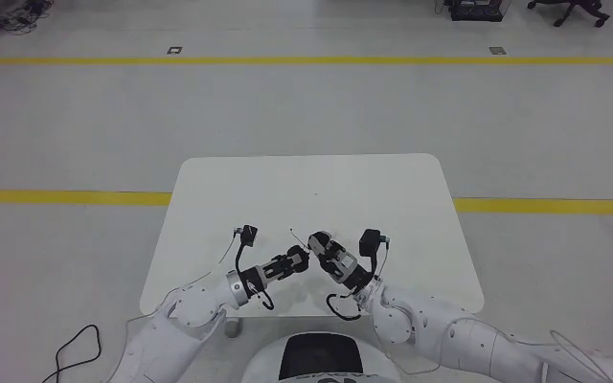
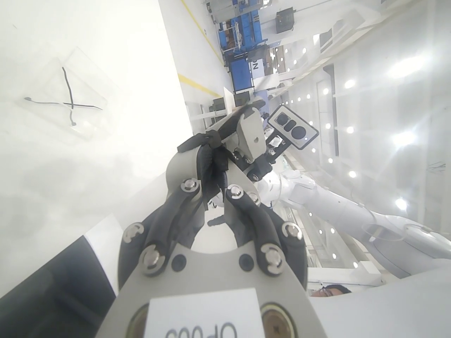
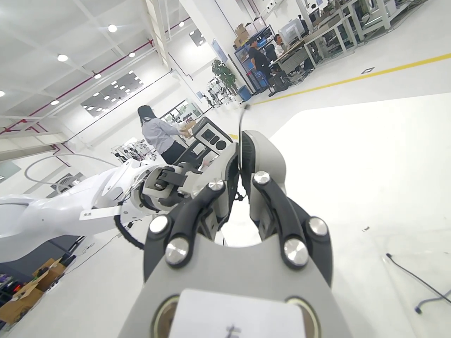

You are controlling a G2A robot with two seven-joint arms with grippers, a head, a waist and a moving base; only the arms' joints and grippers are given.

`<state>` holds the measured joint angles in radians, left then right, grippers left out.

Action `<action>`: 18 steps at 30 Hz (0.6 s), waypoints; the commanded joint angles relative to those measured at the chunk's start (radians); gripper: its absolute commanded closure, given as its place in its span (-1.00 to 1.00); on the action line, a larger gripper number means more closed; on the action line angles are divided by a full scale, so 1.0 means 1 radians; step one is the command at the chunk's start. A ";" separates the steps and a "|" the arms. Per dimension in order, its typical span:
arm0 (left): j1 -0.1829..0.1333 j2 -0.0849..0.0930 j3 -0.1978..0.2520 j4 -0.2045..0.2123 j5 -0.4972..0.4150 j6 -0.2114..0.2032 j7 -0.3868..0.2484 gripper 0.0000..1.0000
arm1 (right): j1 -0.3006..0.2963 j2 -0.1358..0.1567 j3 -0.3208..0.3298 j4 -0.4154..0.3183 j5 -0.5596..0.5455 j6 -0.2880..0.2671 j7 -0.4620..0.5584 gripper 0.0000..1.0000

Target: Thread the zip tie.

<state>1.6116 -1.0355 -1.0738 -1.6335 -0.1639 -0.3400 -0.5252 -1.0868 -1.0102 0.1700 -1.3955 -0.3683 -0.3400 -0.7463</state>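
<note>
The right gripper (image 3: 241,145) is clamped tight on a thin, dark plastic zip tie (image 3: 240,124). The strap runs up between the ribbed black pads of its grey fingers and pokes out past the tips, ending in a small square head. From above, the zip tie (image 1: 297,236) is a fine line slanting away to the far left from the right gripper (image 1: 318,245).

The left gripper (image 2: 213,152) has its fingers drawn close together, black pads almost meeting. I cannot tell whether the strap's other end lies between them. In the top view the left gripper (image 1: 295,260) points at the right one, tip to tip and just touching. The two meet over the near middle of the white, round-cornered table (image 1: 383,191).

A clear plastic sheet (image 2: 84,72) lies flat on the table, beneath the right gripper. On it are two spare black zip ties (image 2: 68,89), crossed over each other. The spare ties (image 3: 412,276) also show beside the right gripper in its own wrist view.
</note>
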 commanded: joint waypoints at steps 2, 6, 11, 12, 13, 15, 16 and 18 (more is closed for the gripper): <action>0.000 0.000 -0.002 0.002 -0.001 0.000 0.000 1.00 | 0.000 0.001 0.000 -0.001 0.002 0.000 -0.001 0.06; 0.000 0.000 -0.004 0.003 -0.005 0.000 0.000 1.00 | 0.000 0.002 0.000 -0.001 0.000 0.000 -0.005 0.04; 0.005 0.001 -0.018 -0.001 -0.017 0.000 0.001 1.00 | -0.003 0.009 0.000 0.003 -0.008 0.000 -0.025 0.00; 0.007 0.002 -0.024 -0.003 -0.023 0.000 0.002 1.00 | -0.003 0.011 0.000 0.006 -0.011 0.000 -0.030 -0.16; 0.010 0.002 -0.029 -0.005 -0.030 0.000 0.002 1.00 | -0.004 0.014 0.000 0.009 -0.013 0.000 -0.035 -0.36; 0.017 0.004 -0.040 -0.008 -0.045 0.000 -0.005 1.00 | -0.006 0.021 0.000 0.015 -0.024 0.000 -0.047 -0.82; 0.020 0.004 -0.046 -0.010 -0.053 0.000 -0.011 1.00 | -0.007 0.024 0.000 0.018 -0.029 0.000 -0.055 -1.00; 0.027 0.006 -0.059 -0.013 -0.064 0.000 -0.023 1.00 | -0.011 0.033 0.000 0.024 -0.037 0.000 -0.076 -1.00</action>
<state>1.6347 -1.0304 -1.1261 -1.6447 -0.2228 -0.3400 -0.5422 -1.0963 -0.9819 0.1700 -1.3743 -0.4024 -0.3400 -0.8120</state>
